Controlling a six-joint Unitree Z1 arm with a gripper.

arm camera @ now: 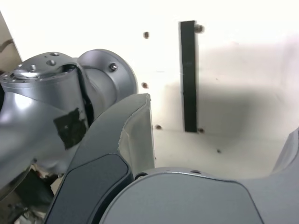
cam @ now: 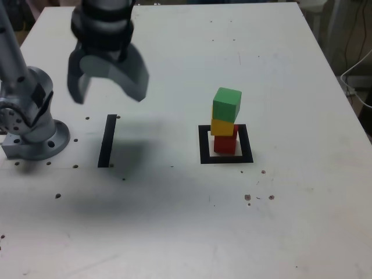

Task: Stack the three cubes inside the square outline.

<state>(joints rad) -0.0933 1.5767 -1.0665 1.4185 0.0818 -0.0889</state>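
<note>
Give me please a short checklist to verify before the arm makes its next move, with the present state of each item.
1. All three cubes stacked: ok, green cube on yellow cube on red cube.
2. Stack inside the square outline: ok, red cube sits on its white centre.
3. Stack straight: not ok, the green cube sits turned and offset on the yellow one.
4. Hand empty: ok, open, holding nothing.
5. Hand clear of stack: ok, raised near the black strip, toward the exterior view's left.
6. Stack stability: cannot tell.
</note>
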